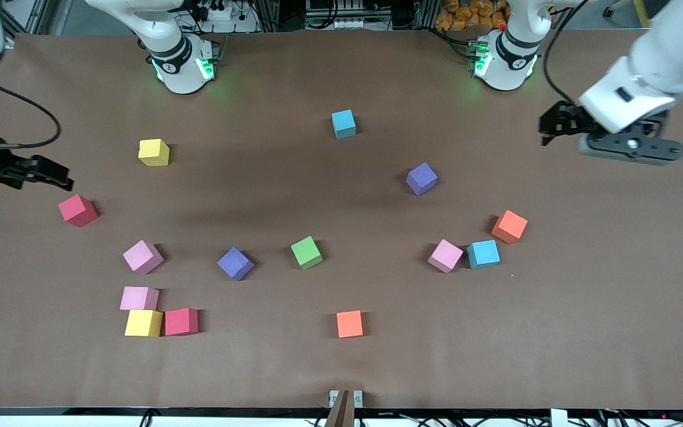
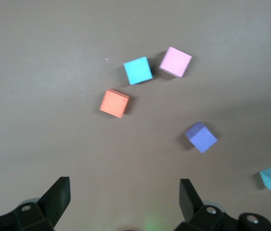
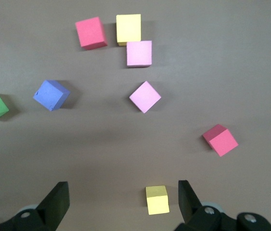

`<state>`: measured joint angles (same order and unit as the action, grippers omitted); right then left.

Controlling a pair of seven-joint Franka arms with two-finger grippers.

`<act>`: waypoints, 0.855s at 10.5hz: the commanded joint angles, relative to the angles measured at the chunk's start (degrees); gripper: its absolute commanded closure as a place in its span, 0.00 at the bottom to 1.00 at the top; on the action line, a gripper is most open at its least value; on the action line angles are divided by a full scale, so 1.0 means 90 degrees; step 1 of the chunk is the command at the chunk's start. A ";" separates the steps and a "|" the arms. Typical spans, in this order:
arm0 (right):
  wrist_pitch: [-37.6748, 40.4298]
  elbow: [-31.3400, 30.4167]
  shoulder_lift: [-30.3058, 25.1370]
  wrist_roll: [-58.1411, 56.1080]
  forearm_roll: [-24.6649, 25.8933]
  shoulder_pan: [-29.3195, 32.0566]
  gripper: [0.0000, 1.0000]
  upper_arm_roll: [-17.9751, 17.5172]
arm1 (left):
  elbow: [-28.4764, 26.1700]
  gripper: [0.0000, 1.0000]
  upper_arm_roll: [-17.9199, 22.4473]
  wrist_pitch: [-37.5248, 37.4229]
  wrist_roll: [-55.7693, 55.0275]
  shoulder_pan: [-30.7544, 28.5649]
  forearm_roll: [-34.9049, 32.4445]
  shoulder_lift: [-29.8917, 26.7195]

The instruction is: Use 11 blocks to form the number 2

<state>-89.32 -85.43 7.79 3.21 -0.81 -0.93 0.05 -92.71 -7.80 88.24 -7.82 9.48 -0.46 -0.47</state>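
Observation:
The blocks lie scattered on the brown table, and no number 2 shows. Toward the left arm's end sit an orange block (image 1: 508, 226), a light blue block (image 1: 483, 254) close to a pink one (image 1: 446, 255), and a purple block (image 1: 421, 178). A green block (image 1: 306, 252) and a second purple one (image 1: 235, 263) lie mid-table. Toward the right arm's end are two pink blocks (image 1: 142, 256) (image 1: 139, 298) and two red ones (image 1: 78, 210) (image 1: 181, 321). My left gripper (image 1: 549, 127) (image 2: 124, 192) hangs open and empty over its end. My right gripper (image 1: 51, 173) (image 3: 123, 197) hangs open and empty beside the red block.
Another light blue block (image 1: 343, 123) lies close to the bases. A second orange block (image 1: 349, 324) sits near the front edge. One yellow cube (image 1: 153, 152) lies near the right arm's base; another (image 1: 143, 323) touches a pink block, close to a red one.

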 commanded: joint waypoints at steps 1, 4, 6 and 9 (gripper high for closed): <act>-0.0211 -0.0194 0.0129 0.0239 -0.0192 -0.0258 0.00 0.0004 | -0.0313 0.00 0.0027 0.0146 -0.0983 0.0702 0.0021 0.0022; -0.0981 -0.0546 0.0568 0.0239 -0.0194 -0.0696 0.00 0.0014 | -0.0363 0.00 0.0017 0.0554 -0.1406 0.1834 0.0022 0.0596; -0.1382 -0.0557 0.0987 0.0240 -0.0194 -0.1008 0.00 0.0004 | -0.0470 0.00 -0.0226 0.1072 -0.1639 0.2392 0.0157 0.1084; -0.2269 -0.0780 0.1476 0.0239 -0.0194 -0.1527 0.00 0.0004 | -0.1433 0.00 -0.0948 0.2349 -0.2847 0.2745 0.0168 0.1399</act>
<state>-106.53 -91.44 19.62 4.80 -1.92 -12.89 -0.24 -100.93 -14.57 104.55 -29.23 33.43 0.10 12.29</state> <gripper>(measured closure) 0.000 0.000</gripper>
